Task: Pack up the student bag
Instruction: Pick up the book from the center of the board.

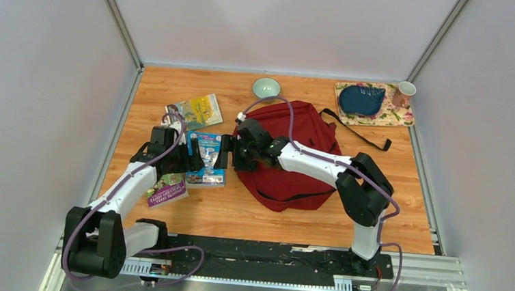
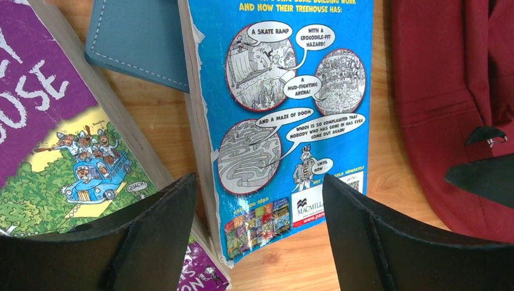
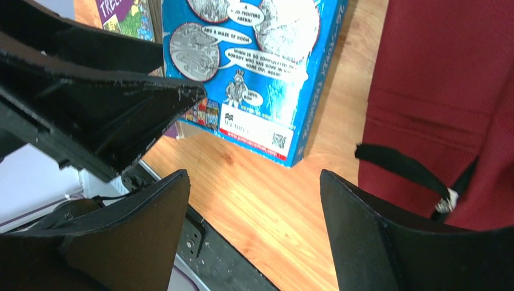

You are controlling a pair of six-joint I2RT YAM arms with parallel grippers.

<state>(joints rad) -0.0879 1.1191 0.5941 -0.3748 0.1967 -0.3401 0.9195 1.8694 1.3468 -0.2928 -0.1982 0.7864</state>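
The large dark red soft fabric student bag (image 1: 310, 132) lies flat in the middle of the wooden table (image 1: 236, 217), with black straps trailing off its right side. Just beside its left edge lies a bright blue paperback book (image 1: 207, 164), back cover up, printed with cartoon panels. The left gripper (image 2: 260, 242) hangs over the near end of this book. Its black fingers (image 2: 157, 236) are spread wide to either side and hold nothing; whether they touch the cover cannot be told. The right gripper (image 3: 254, 236) reaches across the bag's left edge, over the strip of table between book and bag. Its jaws are equally wide apart and empty, close to the left gripper. A purple and green paperback (image 2: 48, 121) lies just left of the blue one. A pale green round bowl (image 1: 266, 87) sits beyond the bag.
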